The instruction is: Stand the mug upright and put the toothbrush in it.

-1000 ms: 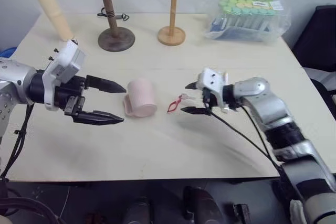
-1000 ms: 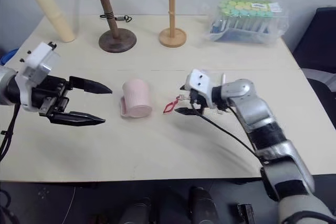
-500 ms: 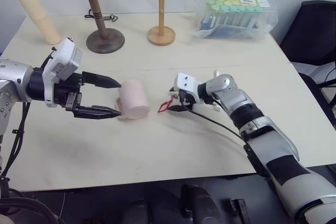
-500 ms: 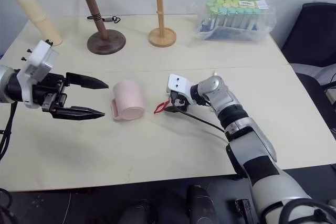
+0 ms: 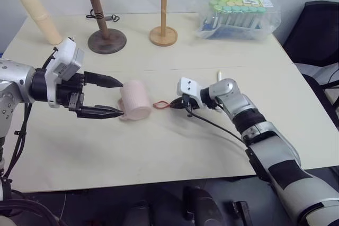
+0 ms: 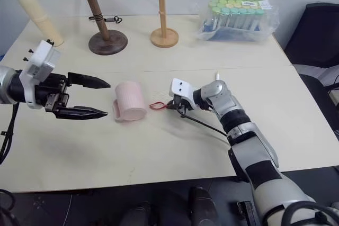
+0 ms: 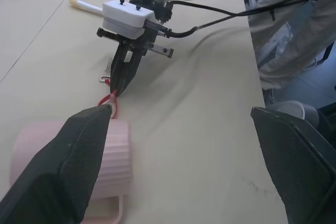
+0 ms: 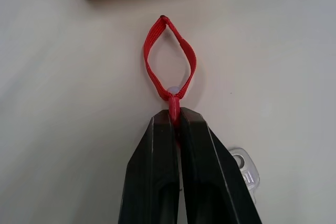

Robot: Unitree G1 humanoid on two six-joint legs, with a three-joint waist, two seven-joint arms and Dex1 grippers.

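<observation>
1. We see the pink mug lying on its side on the table.
2. Our left gripper is wide open above the table beside it.
3. Our right gripper pinches the key's red loop beside the mug.
4. The white toothbrush lies behind our right arm.

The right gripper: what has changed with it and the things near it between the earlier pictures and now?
The right gripper was open a second ago; it came down toward the mug and has shut on the red strap of the small key item. The strap now lies flat, stretched toward the mug. The mug stays on its side, the left gripper stays open beside it, and the toothbrush stays behind the right arm.
</observation>
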